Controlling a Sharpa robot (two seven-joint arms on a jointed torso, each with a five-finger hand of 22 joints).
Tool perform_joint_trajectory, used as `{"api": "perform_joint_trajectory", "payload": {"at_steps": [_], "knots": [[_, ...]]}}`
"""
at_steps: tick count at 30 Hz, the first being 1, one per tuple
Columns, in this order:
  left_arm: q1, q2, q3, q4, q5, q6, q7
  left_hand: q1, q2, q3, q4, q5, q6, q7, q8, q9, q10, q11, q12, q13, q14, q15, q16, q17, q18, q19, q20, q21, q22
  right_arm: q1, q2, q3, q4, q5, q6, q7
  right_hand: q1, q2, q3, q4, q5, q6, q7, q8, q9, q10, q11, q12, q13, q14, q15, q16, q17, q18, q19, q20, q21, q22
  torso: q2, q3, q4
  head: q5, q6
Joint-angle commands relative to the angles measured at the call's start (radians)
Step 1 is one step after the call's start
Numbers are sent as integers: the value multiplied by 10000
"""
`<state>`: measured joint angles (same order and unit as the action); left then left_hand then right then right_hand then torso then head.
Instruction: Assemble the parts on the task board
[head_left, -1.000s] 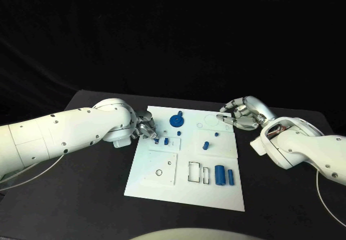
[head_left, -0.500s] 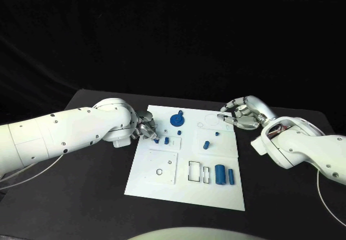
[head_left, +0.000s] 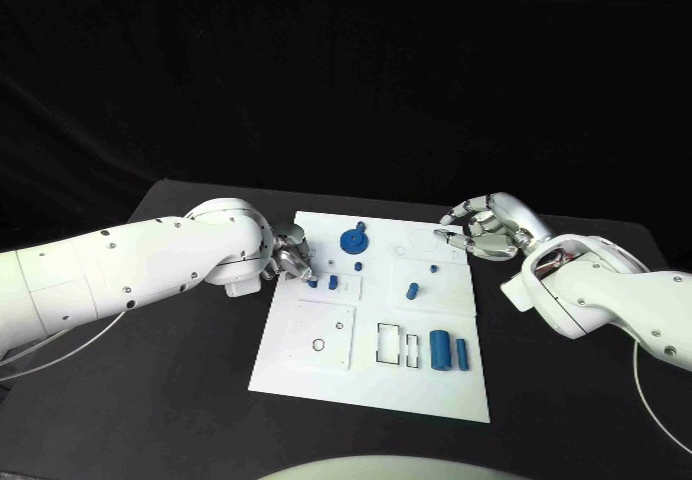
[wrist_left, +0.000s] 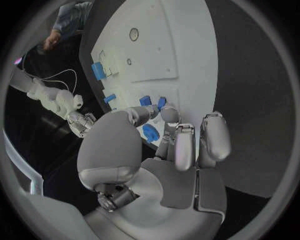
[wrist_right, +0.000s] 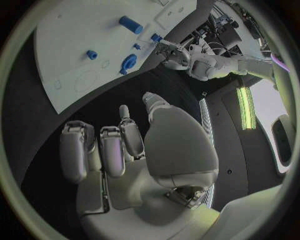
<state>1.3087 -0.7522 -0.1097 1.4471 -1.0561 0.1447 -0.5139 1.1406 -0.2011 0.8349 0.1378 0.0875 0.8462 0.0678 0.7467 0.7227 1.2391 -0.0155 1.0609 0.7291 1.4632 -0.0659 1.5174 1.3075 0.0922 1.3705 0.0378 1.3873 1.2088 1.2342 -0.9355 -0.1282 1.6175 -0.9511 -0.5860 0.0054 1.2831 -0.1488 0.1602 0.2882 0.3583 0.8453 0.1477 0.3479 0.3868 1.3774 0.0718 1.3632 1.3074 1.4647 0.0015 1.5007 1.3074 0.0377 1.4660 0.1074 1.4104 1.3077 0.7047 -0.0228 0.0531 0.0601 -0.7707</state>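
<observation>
Little has moved: left robot hand (head_left: 289, 254) hovers over task board's left part.

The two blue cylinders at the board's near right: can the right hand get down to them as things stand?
Probably yes. The right hand hovers empty by the task board's far right edge, and nothing stands between it and the blue cylinders, which lie uncovered.

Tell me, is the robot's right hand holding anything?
No, it holds nothing. The right hand hangs beside the board's far right corner with its fingers curled in, and the right wrist view shows nothing between them.
</observation>
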Motion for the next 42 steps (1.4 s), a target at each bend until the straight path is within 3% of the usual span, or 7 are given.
{"api": "perform_joint_trajectory", "payload": {"at_steps": [1,21,32,42], "knots": [[-16,36,-6,-1,-90,235,6,18,67,1520,-1457,69,47,-52,52,92,51,0,35,-9,814,-72,45,1565,-132,56,8,59,9,-10,1,0,6,-89,94,57,-121,-14,-52,13,30,-68,10,68,10,-18,-55,-5,384,652,-85,-32,798,63,84,-87,-62,1493,-3,4,-5,16,-12],[-19,167,-8,2,-39,458,-6,-161,-43,1527,-1447,209,95,-68,122,37,213,-9,217,232,830,-79,81,1631,-142,71,-4,90,60,-16,8,0,4,-77,91,68,-133,-8,-57,13,40,-72,10,80,9,-21,-55,-8,379,652,-86,-33,797,63,85,-88,-64,1494,0,16,-12,14,7],[-18,251,-9,-94,-45,376,-25,-965,-249,774,-624,-41,223,-290,223,-242,305,-160,325,316,831,-204,99,1651,-162,115,-103,126,166,-17,0,0,15,-74,86,66,-154,0,-65,17,42,-78,9,90,9,-26,-56,-13,371,652,-87,-35,795,66,81,-89,-74,1488,6,15,-9,12,41],[-18,293,-10,-190,-102,400,-61,-1135,-326,596,-426,-65,297,-310,226,-341,337,-179,392,397,842,-223,122,1696,-181,167,-125,166,251,-17,-16,0,26,-69,80,69,-162,1,-69,19,42,-80,10,93,8,-33,-55,-20,363,651,-87,-38,789,65,82,-89,-73,1489,5,7,-8,-6,50]]}}
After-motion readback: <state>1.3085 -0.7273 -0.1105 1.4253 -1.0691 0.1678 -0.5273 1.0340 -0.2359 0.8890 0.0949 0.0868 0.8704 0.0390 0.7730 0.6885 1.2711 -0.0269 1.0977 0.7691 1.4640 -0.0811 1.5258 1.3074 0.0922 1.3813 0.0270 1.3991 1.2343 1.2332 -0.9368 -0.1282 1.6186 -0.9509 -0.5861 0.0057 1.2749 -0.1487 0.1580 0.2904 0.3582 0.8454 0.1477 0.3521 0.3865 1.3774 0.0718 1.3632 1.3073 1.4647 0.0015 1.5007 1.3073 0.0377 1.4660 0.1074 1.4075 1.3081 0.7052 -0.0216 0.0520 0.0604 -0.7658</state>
